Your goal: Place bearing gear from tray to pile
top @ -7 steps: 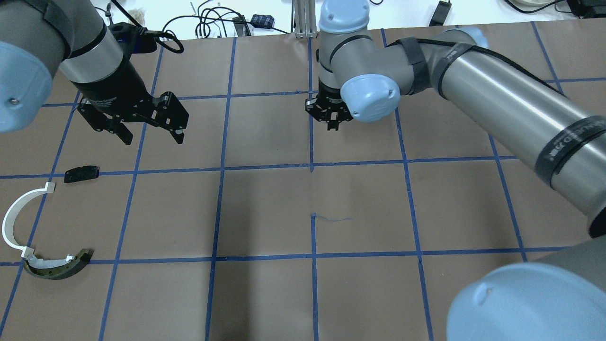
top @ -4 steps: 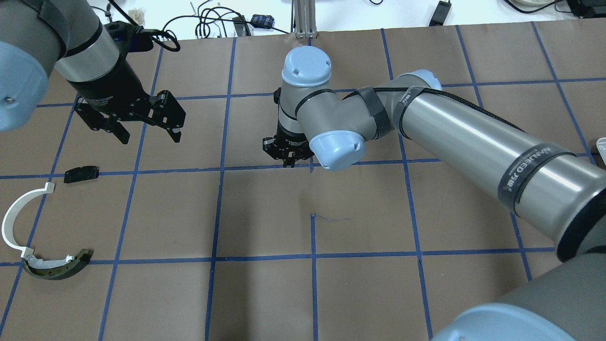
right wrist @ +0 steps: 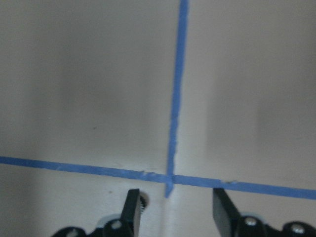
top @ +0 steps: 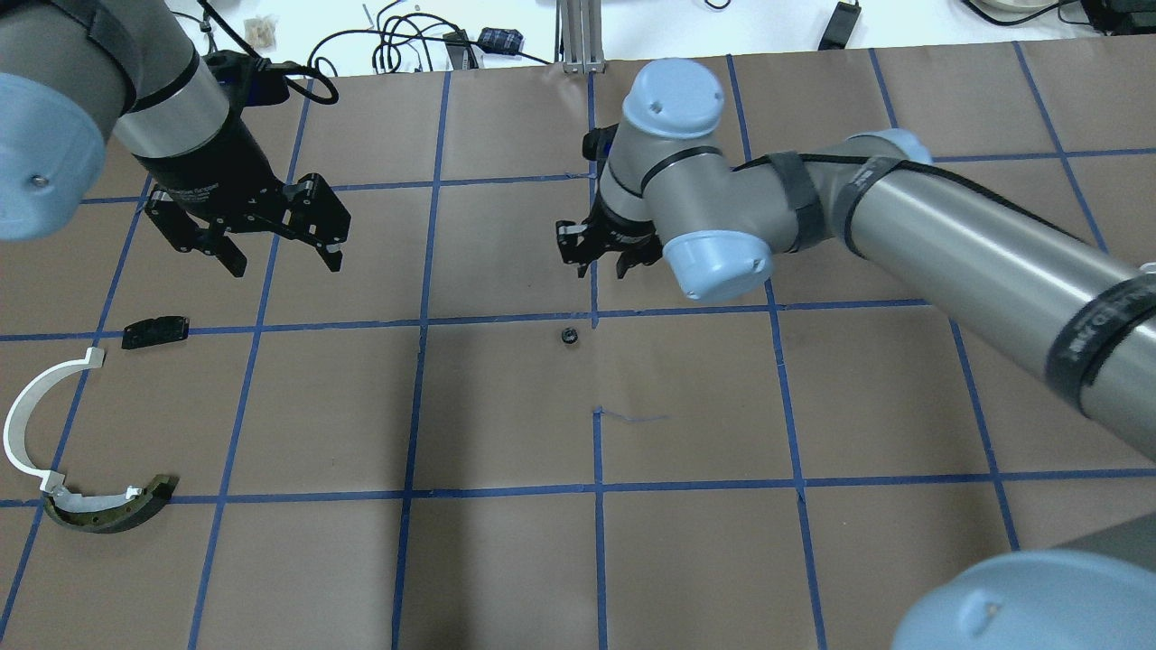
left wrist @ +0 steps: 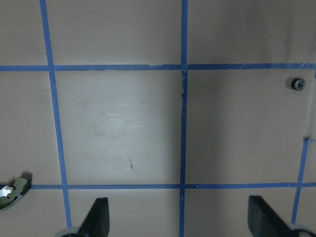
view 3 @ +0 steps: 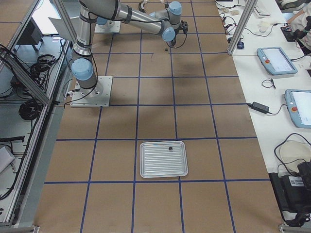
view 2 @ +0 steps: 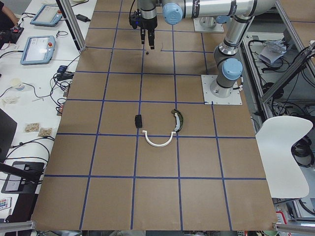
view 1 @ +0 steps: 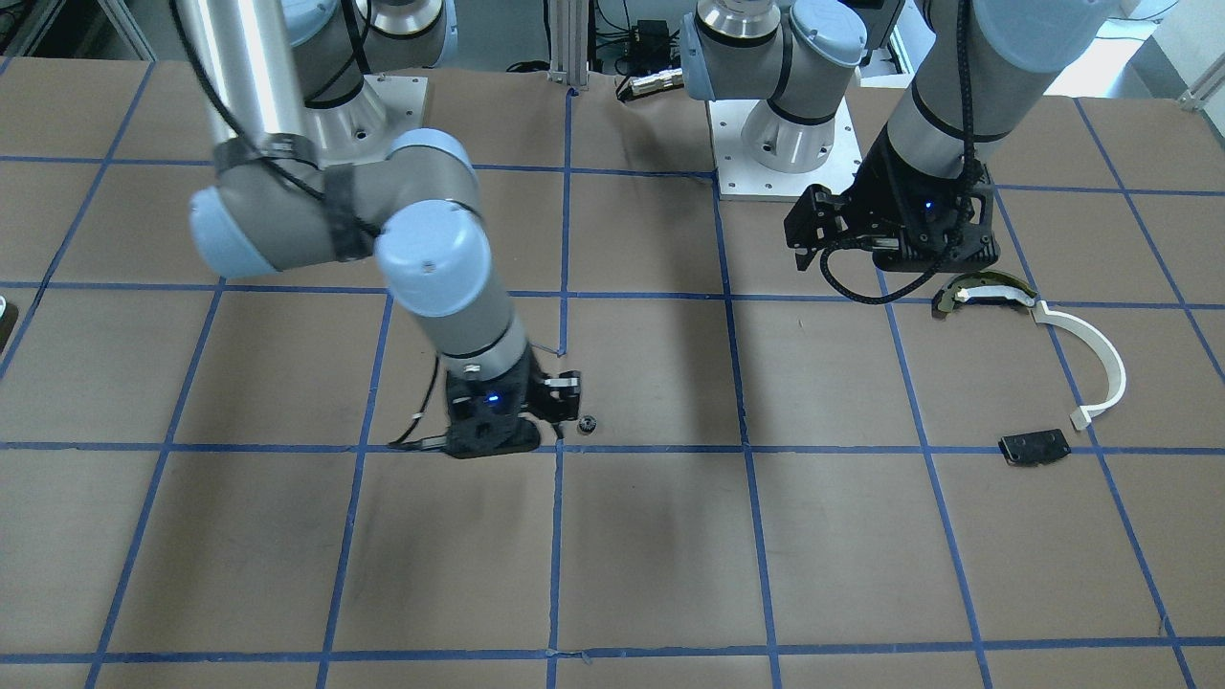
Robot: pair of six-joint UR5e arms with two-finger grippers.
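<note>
The bearing gear (top: 568, 337) is a small black toothed ring lying on the brown paper by the centre tape cross, also in the front view (view 1: 587, 423) and left wrist view (left wrist: 297, 84). My right gripper (top: 603, 262) hangs open and empty just beyond it; in its wrist view (right wrist: 177, 212) the gear (right wrist: 143, 201) peeks beside one finger. The pile lies at the far left: a white arc strip (top: 27, 415), a dark curved piece (top: 108, 510) and a black plate (top: 155, 330). My left gripper (top: 284, 260) hovers open and empty beyond the plate.
The metal tray (view 3: 164, 159) lies far off on my right side, with one small dark part (view 3: 170, 148) on it. Blue tape lines grid the paper. Cables and devices lie past the table's far edge (top: 406, 45).
My right gripper came down and left to the centre cross, then opened and drew back up. The gear now lies free on the paper. The left arm barely moved.
</note>
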